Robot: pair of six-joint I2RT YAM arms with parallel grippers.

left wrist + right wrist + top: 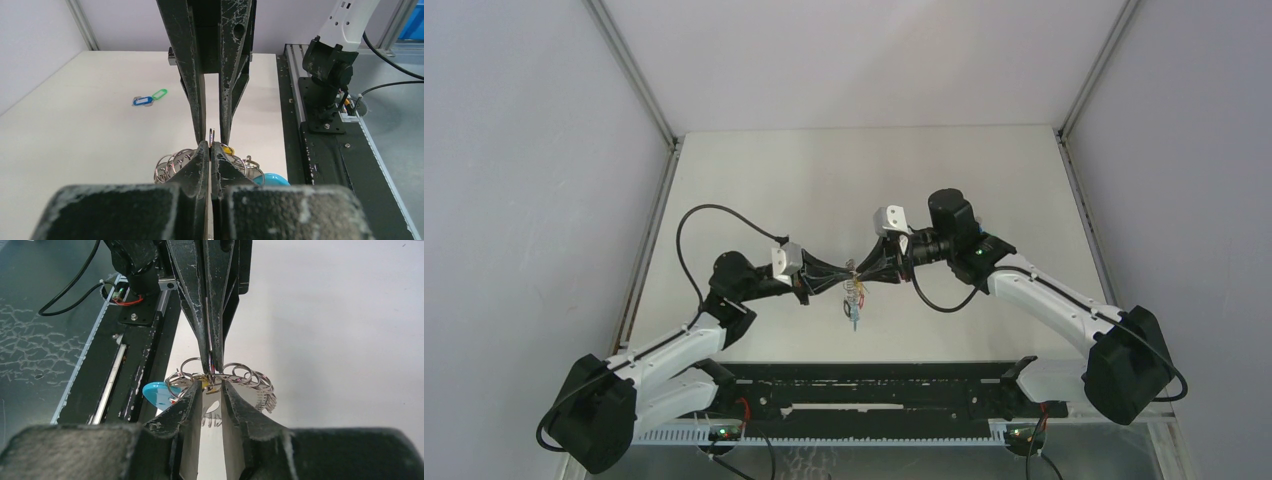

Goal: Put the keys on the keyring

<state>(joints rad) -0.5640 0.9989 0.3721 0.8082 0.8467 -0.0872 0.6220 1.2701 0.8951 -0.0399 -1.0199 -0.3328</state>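
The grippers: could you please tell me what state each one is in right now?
Left gripper: closed on the keyring.
Right gripper: nearly closed, its tips pinching the same keyring.

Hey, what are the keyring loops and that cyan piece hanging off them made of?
The keyring loops look like polished metal: silvery, thin, glinting. The cyan piece looks like smooth plastic, evenly coloured with soft sheen, though I can't be sure.
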